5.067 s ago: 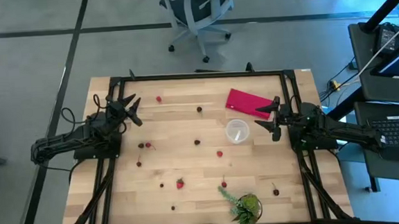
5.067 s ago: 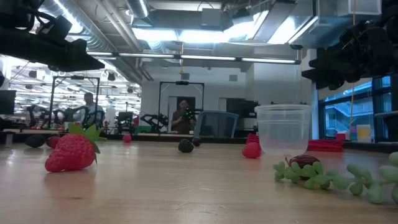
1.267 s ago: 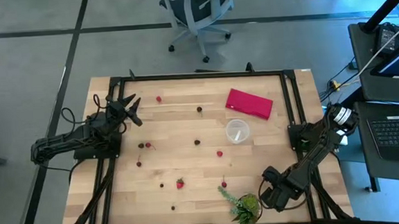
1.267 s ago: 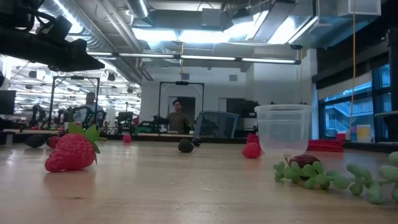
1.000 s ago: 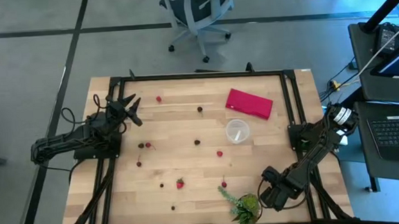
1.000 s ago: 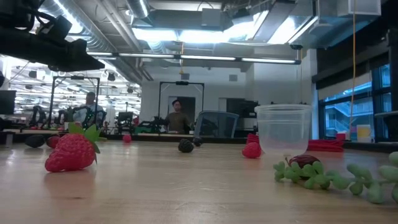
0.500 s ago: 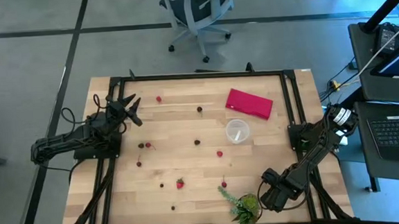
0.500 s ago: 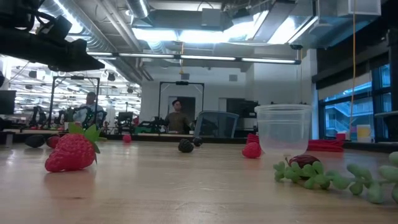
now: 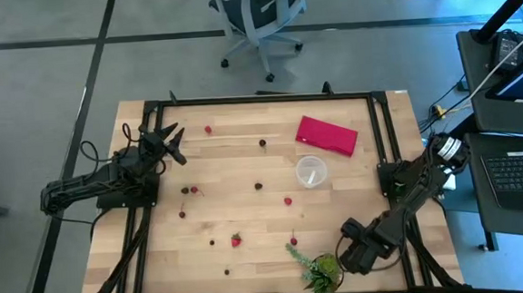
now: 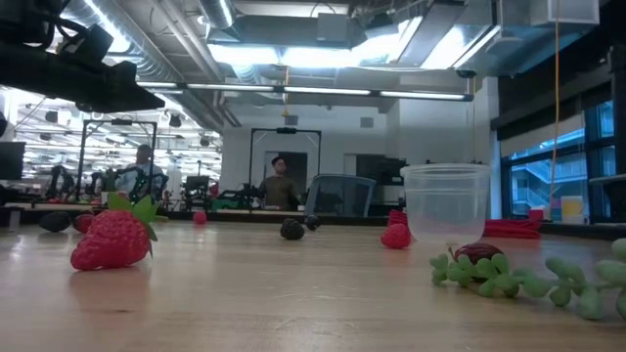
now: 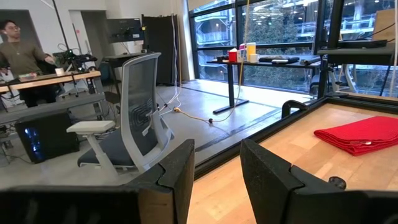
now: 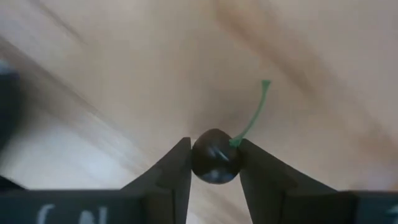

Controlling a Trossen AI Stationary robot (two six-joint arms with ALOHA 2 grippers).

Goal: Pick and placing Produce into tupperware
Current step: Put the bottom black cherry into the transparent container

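While the worktop (image 9: 245, 175) carries most of the scene, its load is sparse: a red flat piece (image 9: 326, 135) toward one o'clock, a leafy plant (image 9: 316, 270) at six o'clock near the front edge, and a clear cup (image 9: 311, 171) just right of centre, standing upright and, so far as the high view tells, empty. Small fruits lie scattered well apart across the boards, among them a strawberry (image 9: 235, 241) toward seven o'clock and another red one (image 9: 288, 200) just below the cup. Parked at nine o'clock, the left gripper (image 9: 165, 139) hangs over the worktop's left edge with its jaws apart and nothing between them, waiting. Down at five o'clock, the right gripper (image 9: 357, 254) sits low beside the plant, and its wrist view shows the jaws closed in against both sides of a dark cherry (image 12: 216, 155), whose green stem (image 12: 252, 118) sticks out beyond them, away from the camera; the fruit seems gripped and already being lifted off the wood. From that grip the cup lies toward eleven o'clock, well apart, so the carry would probably run up and inward across bare boards, and the right arm is plainly the nearer one for it.
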